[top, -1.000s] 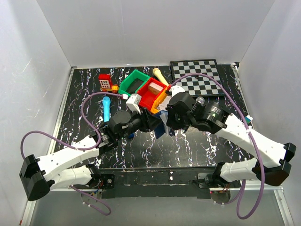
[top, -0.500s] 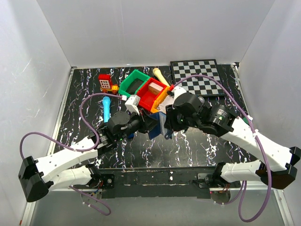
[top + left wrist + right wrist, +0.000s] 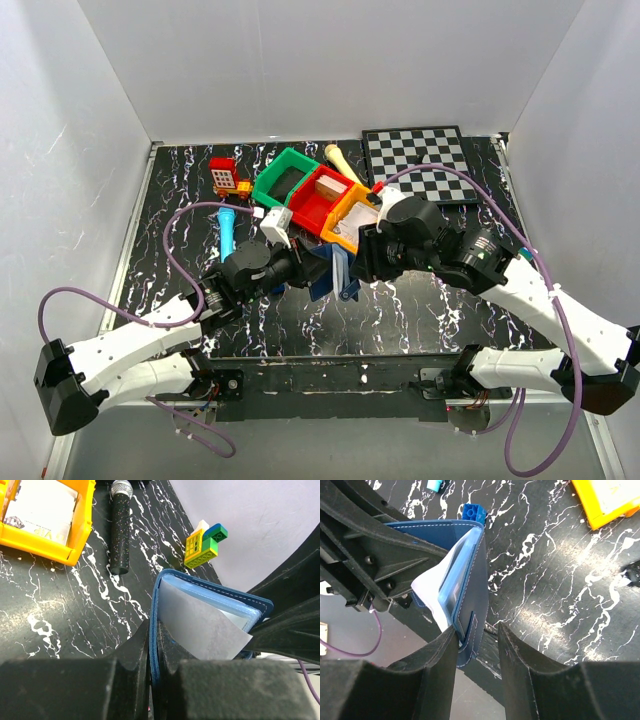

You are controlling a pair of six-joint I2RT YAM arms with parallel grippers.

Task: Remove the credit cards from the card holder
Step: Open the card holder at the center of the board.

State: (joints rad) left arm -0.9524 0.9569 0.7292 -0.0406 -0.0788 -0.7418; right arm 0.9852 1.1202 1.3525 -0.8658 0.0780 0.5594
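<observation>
Well, your left tool (image 3: 152, 642) is clamped tight on the card holder (image 3: 210, 615), held on edge over mid-table (image 3: 60, 605), with your right tool (image 3: 477, 635) half open, gripping nothing, astride its flap: probably light, floppy and slick, so pinch the protruding pale sheet (image 3: 200, 632).

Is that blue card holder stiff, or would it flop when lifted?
Probably semi-stiff: pinched by one cover in the left claw, the card holder stands up without sagging. Its hinge likely swings freely, since the covers gape apart.
</observation>
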